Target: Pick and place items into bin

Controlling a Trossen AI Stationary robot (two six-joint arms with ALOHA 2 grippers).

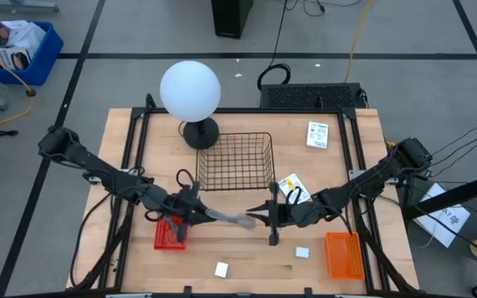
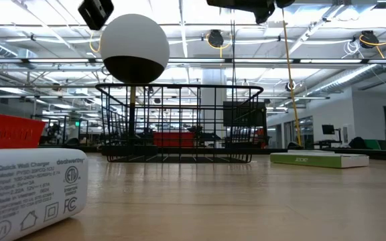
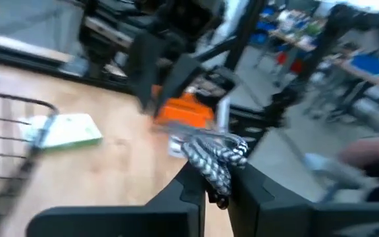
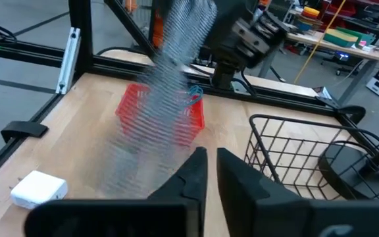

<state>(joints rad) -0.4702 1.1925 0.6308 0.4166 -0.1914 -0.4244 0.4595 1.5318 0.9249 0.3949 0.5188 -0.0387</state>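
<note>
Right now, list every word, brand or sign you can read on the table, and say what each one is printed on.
"Quick Wall Charger" and "dealworthy": white charger block, nearest the low camera.
ETL, VI and FC marks: same block; its small print is too small to read.
Green and white flat box: lettering too small to read.
White packet near the wire basket: print too small to read.

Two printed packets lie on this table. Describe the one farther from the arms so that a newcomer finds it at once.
Start at the black wire basket in the middle of the table, next to the white globe lamp. To the basket's right, toward the table's back right corner, a flat white printed packet lies alone on bare wood. The other packet shows a yellow edge and lies close beside the right arm.
</note>
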